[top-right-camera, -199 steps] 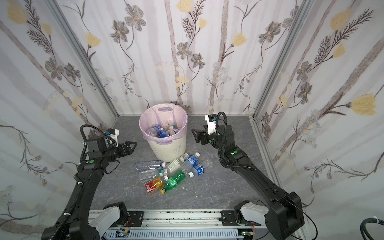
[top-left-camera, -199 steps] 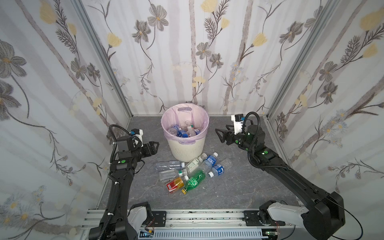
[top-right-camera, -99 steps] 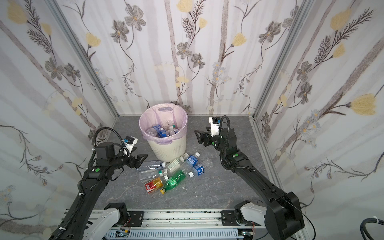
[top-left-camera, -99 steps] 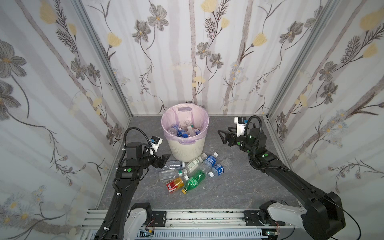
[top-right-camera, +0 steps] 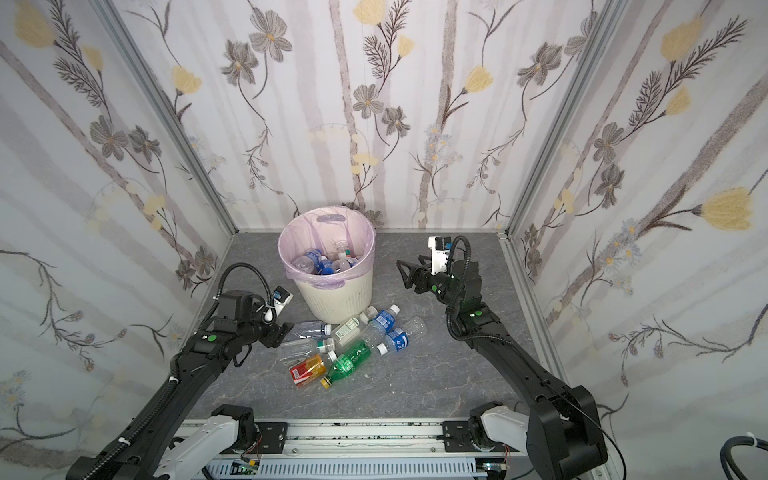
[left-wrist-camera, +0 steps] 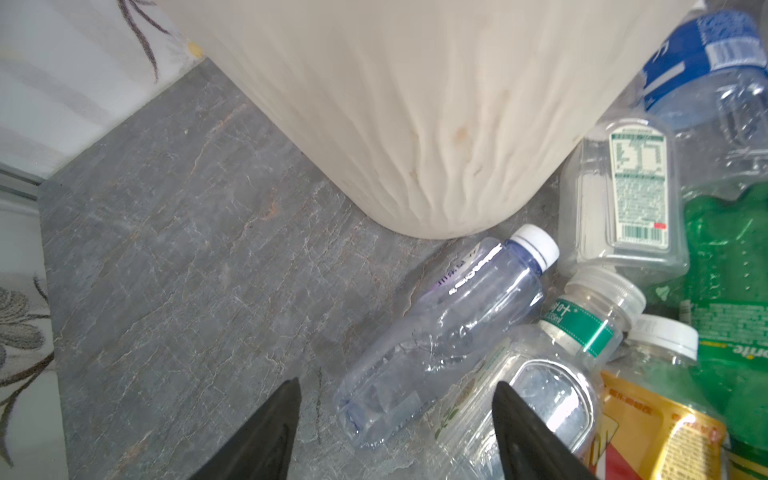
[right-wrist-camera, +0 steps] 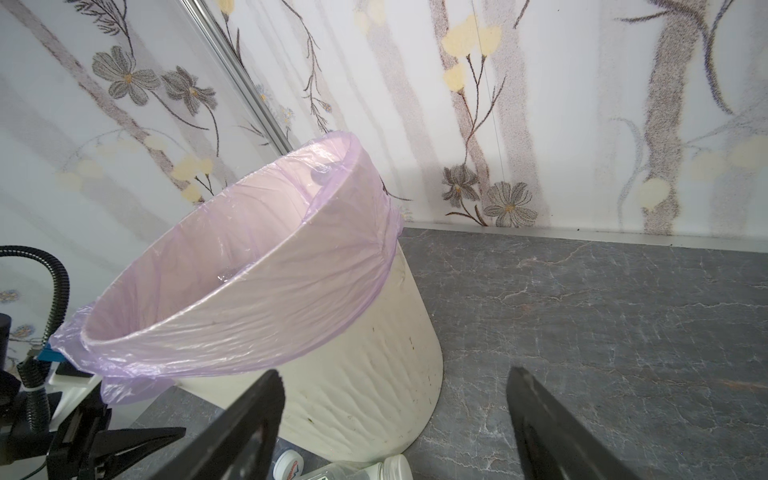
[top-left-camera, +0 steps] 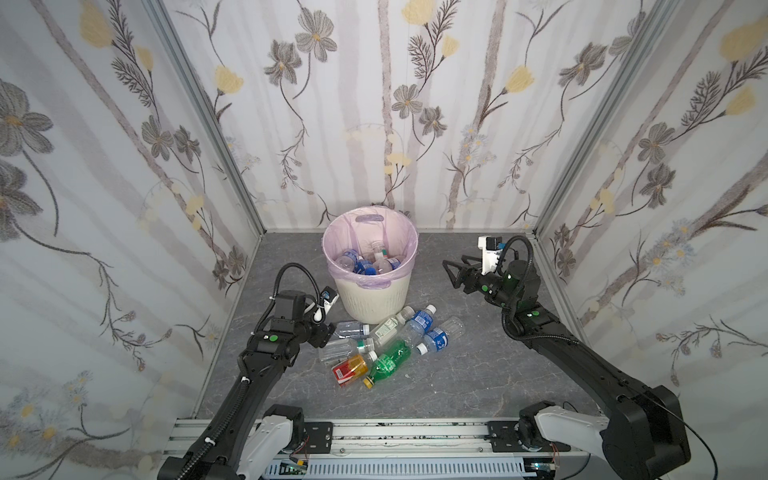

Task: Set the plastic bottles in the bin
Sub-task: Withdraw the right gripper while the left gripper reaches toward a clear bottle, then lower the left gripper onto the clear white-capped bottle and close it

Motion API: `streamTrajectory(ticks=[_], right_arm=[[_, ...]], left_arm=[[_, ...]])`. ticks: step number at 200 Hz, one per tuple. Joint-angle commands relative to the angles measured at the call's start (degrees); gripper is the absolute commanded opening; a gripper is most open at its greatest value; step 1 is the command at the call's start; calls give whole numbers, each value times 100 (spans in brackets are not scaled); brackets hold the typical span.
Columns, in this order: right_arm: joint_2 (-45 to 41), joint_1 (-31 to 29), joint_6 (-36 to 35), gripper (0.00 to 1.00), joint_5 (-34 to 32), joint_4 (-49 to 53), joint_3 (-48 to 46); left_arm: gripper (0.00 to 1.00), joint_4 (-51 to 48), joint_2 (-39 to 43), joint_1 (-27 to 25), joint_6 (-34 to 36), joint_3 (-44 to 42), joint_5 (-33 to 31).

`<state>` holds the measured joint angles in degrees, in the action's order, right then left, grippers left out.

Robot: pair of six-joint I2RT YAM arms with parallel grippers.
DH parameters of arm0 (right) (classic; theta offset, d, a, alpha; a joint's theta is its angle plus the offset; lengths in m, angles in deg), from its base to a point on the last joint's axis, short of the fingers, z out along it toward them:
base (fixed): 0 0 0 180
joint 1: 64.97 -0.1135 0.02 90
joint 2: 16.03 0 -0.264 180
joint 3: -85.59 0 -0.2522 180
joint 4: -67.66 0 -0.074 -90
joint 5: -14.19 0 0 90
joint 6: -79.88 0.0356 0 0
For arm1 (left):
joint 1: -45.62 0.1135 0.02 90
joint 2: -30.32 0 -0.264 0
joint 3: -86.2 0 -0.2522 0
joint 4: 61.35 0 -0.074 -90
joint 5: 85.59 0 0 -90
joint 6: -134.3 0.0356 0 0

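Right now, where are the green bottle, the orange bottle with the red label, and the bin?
green bottle (top-left-camera: 390,360): in a top view, mid-body.
amber bottle with red label (top-left-camera: 351,368): in a top view, mid-body.
bin (top-left-camera: 372,299): in a top view, cream outer wall.

I count one bin (top-left-camera: 365,301). On the floor just in front of the bin lie seven bottles: one green bottle (top-left-camera: 388,360), one amber bottle (top-left-camera: 352,368), two blue-label bottles (top-left-camera: 420,321) (top-left-camera: 437,338) and three other clear bottles (top-left-camera: 351,329) (top-left-camera: 338,348) (top-left-camera: 386,328). Inside the bin lie more bottles (top-left-camera: 365,266), too heaped up for me to count.
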<state>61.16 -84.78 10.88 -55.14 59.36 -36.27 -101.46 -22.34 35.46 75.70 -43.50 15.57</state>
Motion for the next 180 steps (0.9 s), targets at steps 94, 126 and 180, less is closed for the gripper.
streamTrajectory(ticks=[94, 126, 180], right_arm=[[191, 152, 344, 84, 530, -618, -78], [261, 165, 391, 84, 565, -667, -79], [323, 194, 465, 84, 623, -686, -72]], left_arm=[[72, 298, -1084, -403, -122, -172, -921], [71, 426, -1345, -442, -99, -142, -948], [71, 726, -1653, -448, -137, -170, -842]])
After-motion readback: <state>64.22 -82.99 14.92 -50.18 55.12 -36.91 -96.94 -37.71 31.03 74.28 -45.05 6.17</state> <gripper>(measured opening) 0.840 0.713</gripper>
